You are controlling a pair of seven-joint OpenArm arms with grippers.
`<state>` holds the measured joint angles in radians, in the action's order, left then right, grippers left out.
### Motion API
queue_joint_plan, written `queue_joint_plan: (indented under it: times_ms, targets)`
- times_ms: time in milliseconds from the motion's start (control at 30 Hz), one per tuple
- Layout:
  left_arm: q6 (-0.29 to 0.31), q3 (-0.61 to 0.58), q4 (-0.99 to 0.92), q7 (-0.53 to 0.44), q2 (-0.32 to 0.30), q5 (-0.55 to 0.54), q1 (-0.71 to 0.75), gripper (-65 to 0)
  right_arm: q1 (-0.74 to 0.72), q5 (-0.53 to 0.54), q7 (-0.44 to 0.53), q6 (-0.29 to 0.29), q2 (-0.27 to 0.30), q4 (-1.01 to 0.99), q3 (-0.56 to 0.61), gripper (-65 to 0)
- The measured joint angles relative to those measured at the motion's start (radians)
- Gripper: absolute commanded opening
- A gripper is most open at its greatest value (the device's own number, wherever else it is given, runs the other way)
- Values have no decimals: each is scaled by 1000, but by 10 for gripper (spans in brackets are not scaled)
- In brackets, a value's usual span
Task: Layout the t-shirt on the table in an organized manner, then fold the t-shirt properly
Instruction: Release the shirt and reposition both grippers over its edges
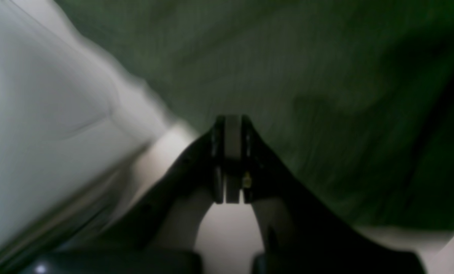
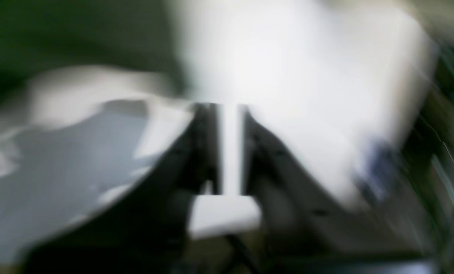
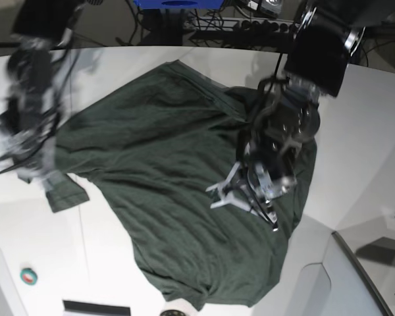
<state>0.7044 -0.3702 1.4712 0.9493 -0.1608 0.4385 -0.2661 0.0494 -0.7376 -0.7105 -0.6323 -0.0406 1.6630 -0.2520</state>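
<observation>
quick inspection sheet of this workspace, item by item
surface: white table, glossy, thin dark seam
job's things: green t-shirt spread on the table, wrinkled, not folded
clutter: small green roll near the front edge
grippers: left gripper shut, over the shirt's edge, holding nothing; right gripper slightly open, blurred, nothing seen in it
cables: dark cables behind the table
surroundings: blue object beyond the far edge
</observation>
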Motion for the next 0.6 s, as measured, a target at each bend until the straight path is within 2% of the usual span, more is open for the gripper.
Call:
queue_joint_plan:
  times_ms: [33, 100, 167, 300, 433, 600]
  targets:
    - [0, 22, -42, -57, 7, -35, -12, -650, 14, 28, 7, -29, -20, -3, 21, -626]
    - [-1, 50, -144, -169, 14, -68, -28, -650, 23, 74, 6, -58, -43, -3, 43, -642]
    - [-129, 53, -280, -299, 14, -96, -44, -650, 21, 100, 2, -58, -57, 1, 42, -642]
    - [-245, 55, -536, -464, 24, -103, -120, -650, 34, 167, -11, -58, -80, -82, 74, -639]
    - [-340, 59, -687, -525, 10, -96, -200, -650, -25, 269, 1, -59, -89, -248, 51, -639]
    - [-334, 48, -667, -500, -11, -95, -169, -650, -131, 298, 40, -57, -14, -434, -38, -639]
